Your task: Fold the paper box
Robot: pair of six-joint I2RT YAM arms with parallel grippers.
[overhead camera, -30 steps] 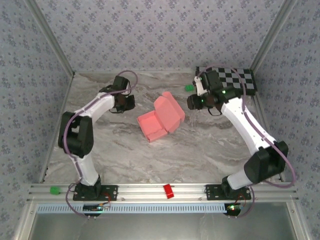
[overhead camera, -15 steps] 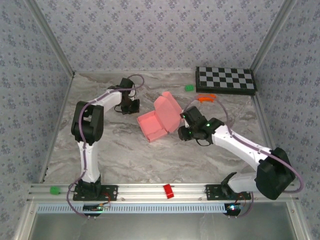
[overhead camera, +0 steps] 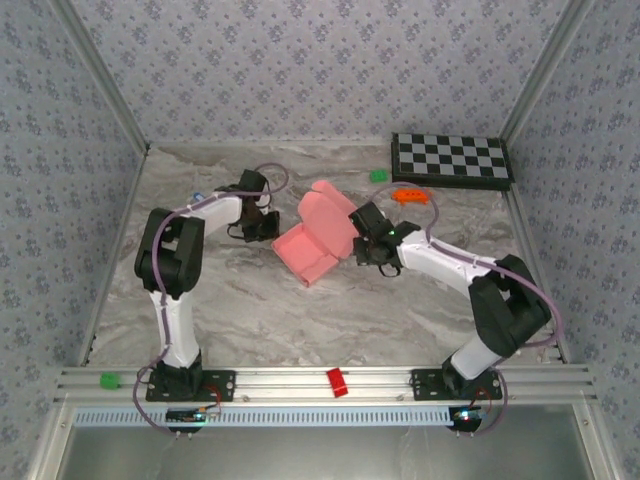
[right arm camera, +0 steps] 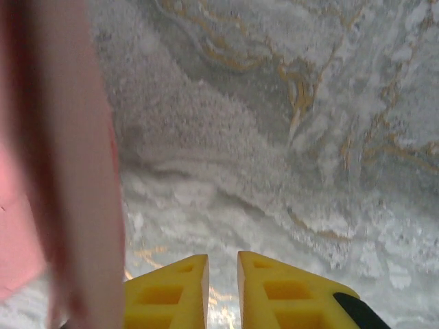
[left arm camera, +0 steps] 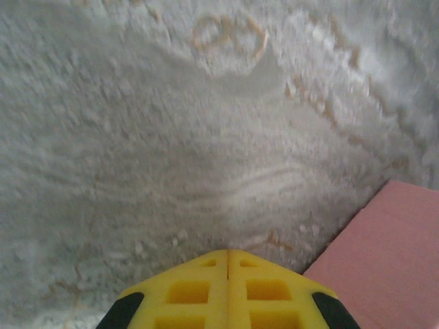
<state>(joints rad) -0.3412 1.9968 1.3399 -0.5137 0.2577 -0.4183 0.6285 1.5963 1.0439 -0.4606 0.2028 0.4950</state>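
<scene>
**Clerk:** Count, please.

**Inspector:** One paper box (overhead camera: 320, 235), pink, near the middle of the tabletop (overhead camera: 300, 320), tray open and lid raised behind it. Two arms, two end effectors. One checkerboard (overhead camera: 450, 158) at the far right corner. Two green blocks: the far green block (overhead camera: 378, 176) just beside the checkerboard, the near green block (overhead camera: 108, 380) on the front rail (overhead camera: 270, 380). One red block (overhead camera: 337, 381), also on that rail. One orange toy (overhead camera: 408, 196) in front of the checkerboard.

**Clerk:** Left end effector?

**Inspector:** The left end effector (overhead camera: 268, 225) sits low, just off the box's left side. In the left wrist view its yellow fingers (left arm camera: 185, 291) are pressed together with nothing between them. Pink card lies at the lower right of that view, near the fingers but apart from them.

**Clerk:** And the right?

**Inspector:** The right end effector (overhead camera: 360, 245) is just beside the box's right side, below the raised lid. In the right wrist view its fingers (right arm camera: 168, 288) stand a narrow slit apart, bare tabletop showing through the gap and nothing held. A blurred pink wall rises just left of the left finger; whether they touch, I cannot tell.
</scene>
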